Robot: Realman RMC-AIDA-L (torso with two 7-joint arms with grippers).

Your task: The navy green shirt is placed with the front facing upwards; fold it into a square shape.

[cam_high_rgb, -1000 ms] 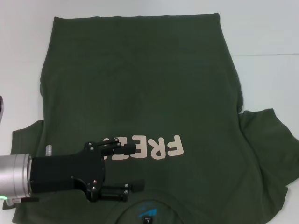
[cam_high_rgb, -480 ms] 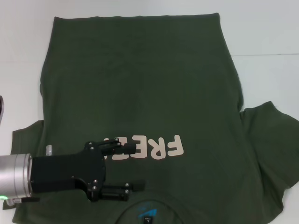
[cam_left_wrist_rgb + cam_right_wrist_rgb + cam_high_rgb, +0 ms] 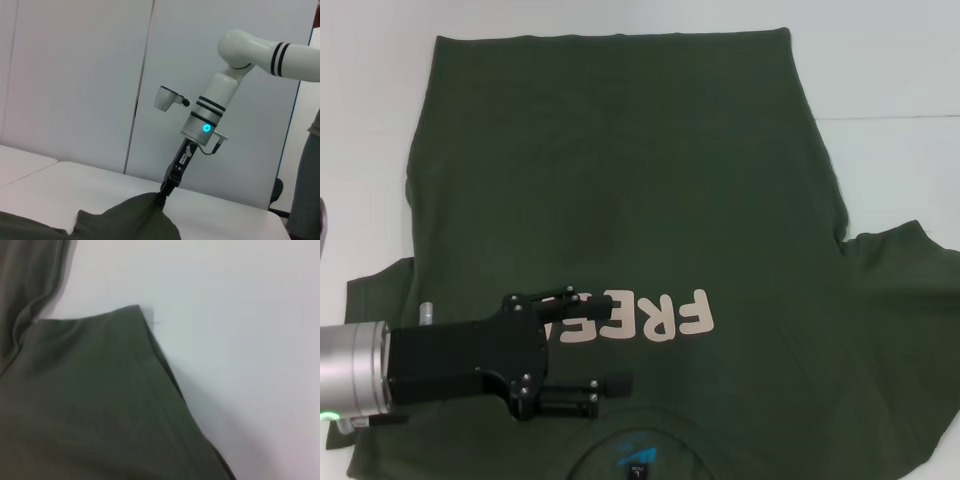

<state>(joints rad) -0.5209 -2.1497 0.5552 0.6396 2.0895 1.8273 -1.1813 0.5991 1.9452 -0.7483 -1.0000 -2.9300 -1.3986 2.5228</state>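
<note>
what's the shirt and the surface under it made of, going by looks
The shirt looks like soft matte knit cotton: it lies limp, creases at the sleeve, and shows stitched hems; the pale lettering looks like flat print. The table seems a smooth white laminate or painted board, faintly glossy; the exact material is unclear.

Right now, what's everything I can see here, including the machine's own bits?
navy green shirt: one, dark olive green, spread flat across the table, front up, neck toward the robot.
"FREE" print: one, pale pink, on the shirt's chest, partly covered by the left gripper.
neck label: one, blue, inside the collar at the near edge.
table: one, white, under the shirt.
wall panels: white, behind the table.
left gripper: one, black with a silver wrist, over the shirt near the collar, fingers apart.
right gripper: one, black on a white arm, down at the tip of the shirt's right sleeve.
</note>
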